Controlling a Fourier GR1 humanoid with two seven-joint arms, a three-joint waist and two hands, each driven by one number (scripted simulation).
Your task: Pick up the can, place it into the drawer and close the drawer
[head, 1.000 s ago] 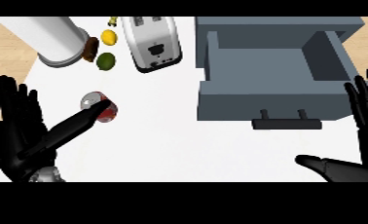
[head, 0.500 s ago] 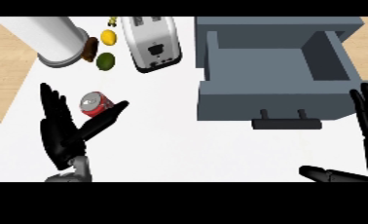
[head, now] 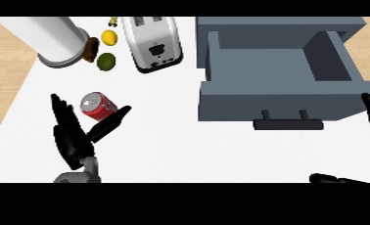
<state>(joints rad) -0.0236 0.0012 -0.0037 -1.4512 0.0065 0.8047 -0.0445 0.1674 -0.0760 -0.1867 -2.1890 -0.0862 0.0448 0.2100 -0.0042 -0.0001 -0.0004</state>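
Can (head: 97,105): red, standing on the white tabletop (head: 173,141) at left of centre in the head view. Left hand (head: 75,135): fingers spread and straight, thumb extended to the can's lower right, fingers at its lower left; contact cannot be confirmed. Drawer (head: 278,75): grey, pulled open, upper right. Right hand (head: 334,179): lower right edge, mostly out of frame; finger state cannot be determined. Toaster (head: 151,43): upper centre.

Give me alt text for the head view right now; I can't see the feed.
The left hand, fingers straight and spread, sits around a red can on the white counter, not yet gripping it. To the right, a grey drawer stands open and holds nothing. A toaster, a lemon and a lime lie behind the can.
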